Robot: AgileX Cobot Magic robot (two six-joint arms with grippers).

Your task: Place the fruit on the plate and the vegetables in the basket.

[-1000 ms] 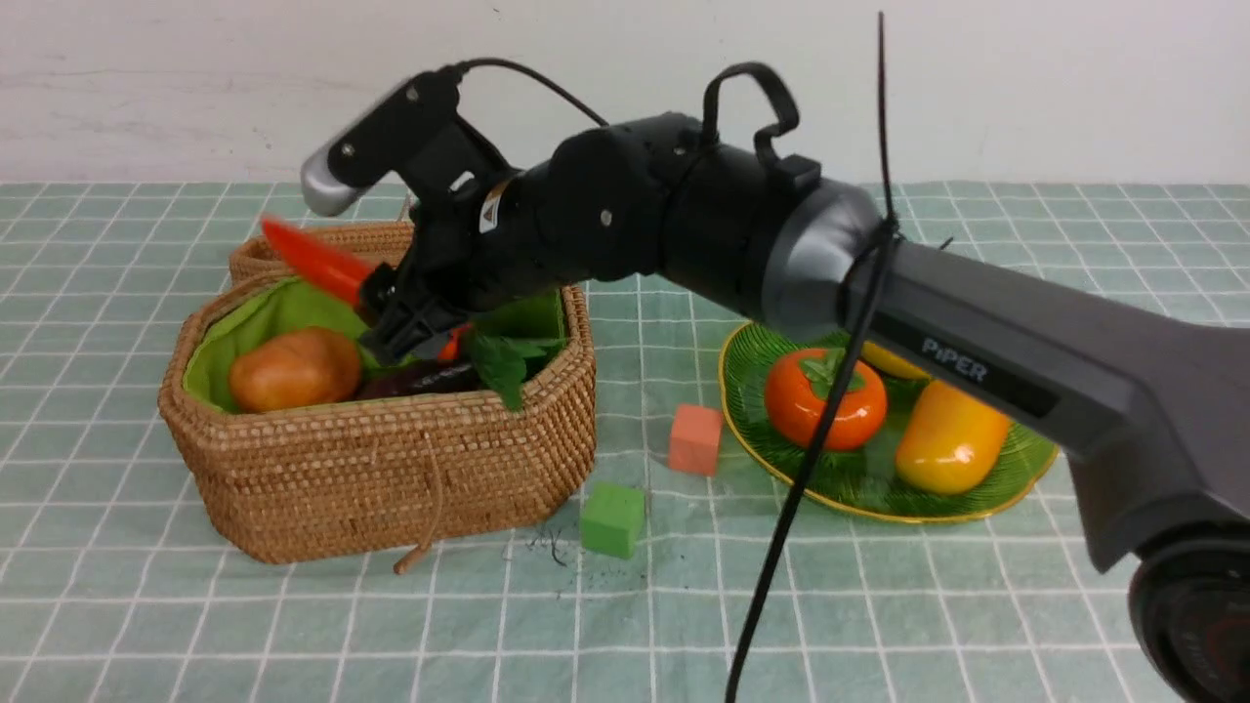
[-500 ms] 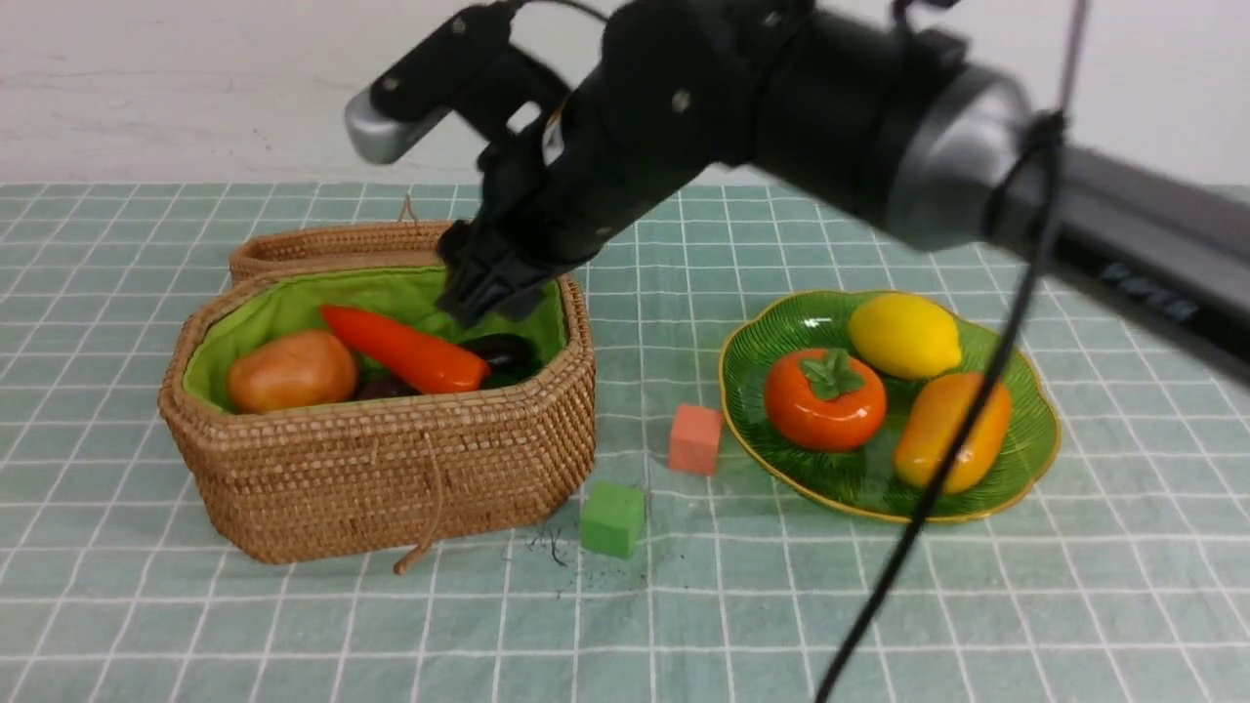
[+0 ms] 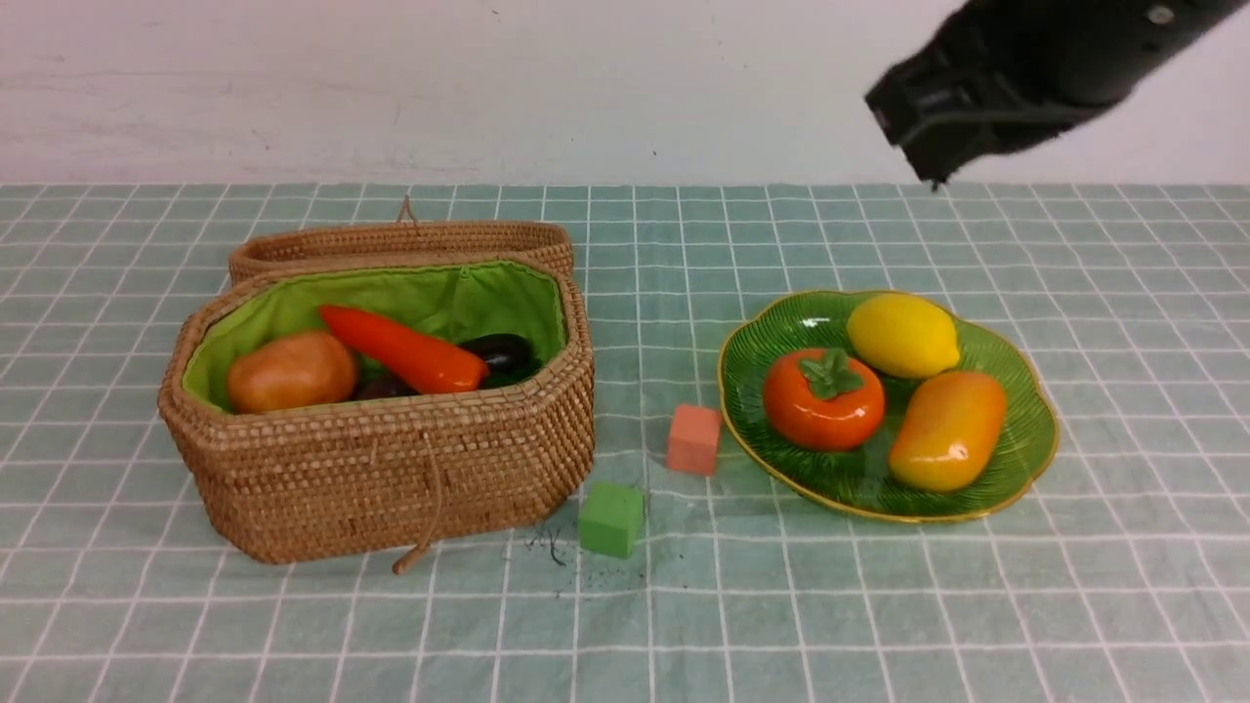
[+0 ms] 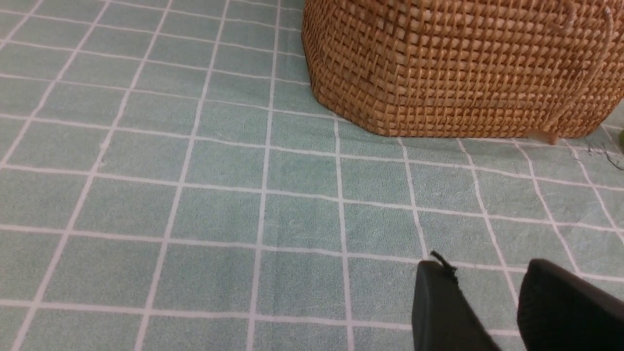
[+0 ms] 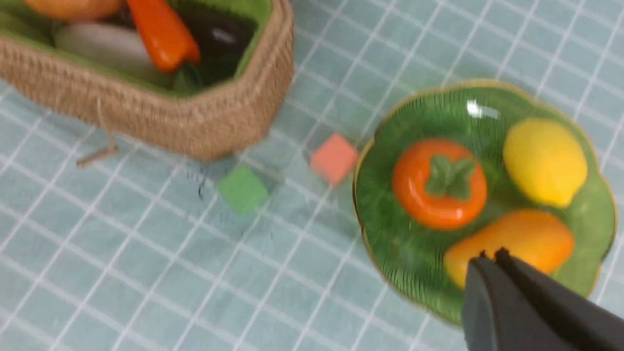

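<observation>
The wicker basket [image 3: 391,459] is sitting on the left of the checked green tablecloth [image 3: 879,605], its lid [image 3: 400,244] lying open behind it and its green lining [image 3: 430,298] showing. Inside, the tan potato [image 3: 291,371] is lying at the left end, the orange-red carrot [image 3: 405,350] is slanting across the middle, and the dark eggplant [image 3: 500,350] is resting behind the carrot's lower end. In the right wrist view a pale shape beside the carrot is probably a dark purple vegetable shining in the light, though the picture is blurred.

To the right, the green glass plate [image 3: 1030,444] is holding all three fruits: the lemon [image 3: 903,335] at the back, the persimmon [image 3: 823,398] at the left with its green calyx up, and the mango [image 3: 947,430] at the front right. Between basket and plate, a salmon-pink cube [image 3: 694,439] is lying just beside the plate's rim, and a green cube [image 3: 611,518] is sitting near the basket's front corner.

The right gripper [image 3: 928,146] is hanging high above the table, over the plate, its jaws pressed together and carrying nothing. The left gripper [image 4: 492,302] is showing only in its own wrist view, hovering low over bare cloth near the basket's outer wall; its two fingers [image 4: 438,307] are standing slightly apart with nothing between them.
</observation>
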